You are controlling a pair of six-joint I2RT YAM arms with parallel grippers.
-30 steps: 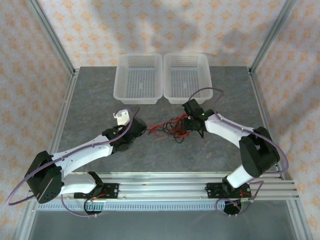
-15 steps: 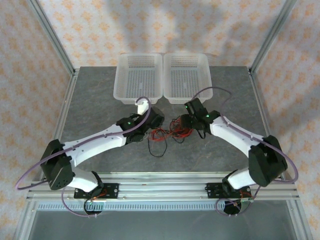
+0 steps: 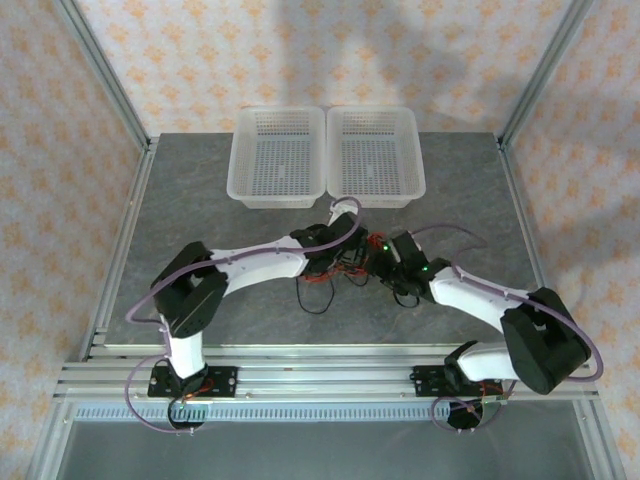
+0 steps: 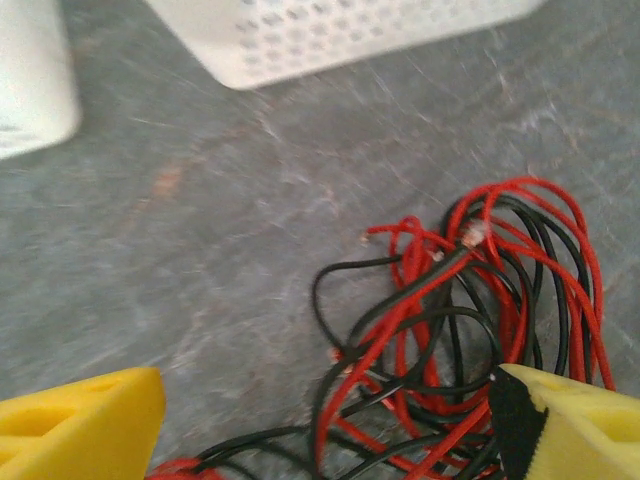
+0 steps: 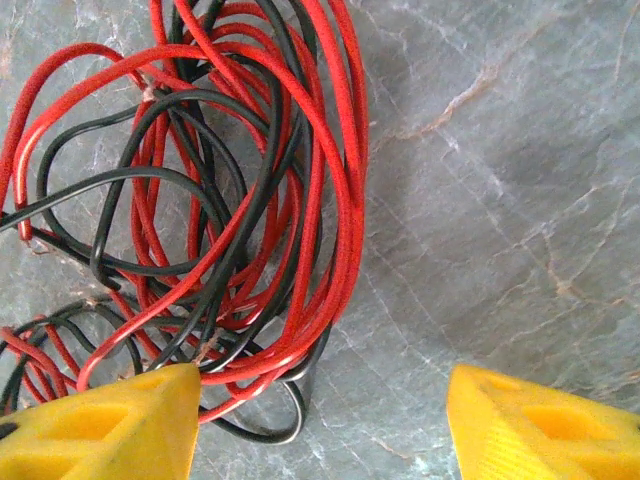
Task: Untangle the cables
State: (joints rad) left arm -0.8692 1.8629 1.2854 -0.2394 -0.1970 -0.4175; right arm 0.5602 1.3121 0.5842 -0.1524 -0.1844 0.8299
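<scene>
The cables [image 3: 322, 277], a tangle of thin red and black wires, lie on the grey table just in front of the baskets, with one black loop trailing toward the near edge. My left gripper [image 3: 349, 256] hangs over the tangle from the left. In the left wrist view, the left gripper [image 4: 325, 430] is open and the cables [image 4: 450, 320] lie between its yellow fingertips [image 4: 85, 420]. My right gripper [image 3: 380, 264] comes in from the right. Seen from the right wrist, the right gripper [image 5: 320, 420] is open, and the edge of the cables [image 5: 230, 190] rests by its left fingertip [image 5: 105, 425].
Two white mesh baskets stand side by side at the back, the left basket [image 3: 276, 199] and the right basket [image 3: 378, 200]; the right basket's wall [image 4: 330, 40] is close ahead of my left gripper. Metal frame posts rise at the table's back corners.
My left arm has swung from the left side to the middle, over the tangle, and its jaws have widened. My right gripper has opened and shifted slightly nearer. The cables are bunched closer together.
</scene>
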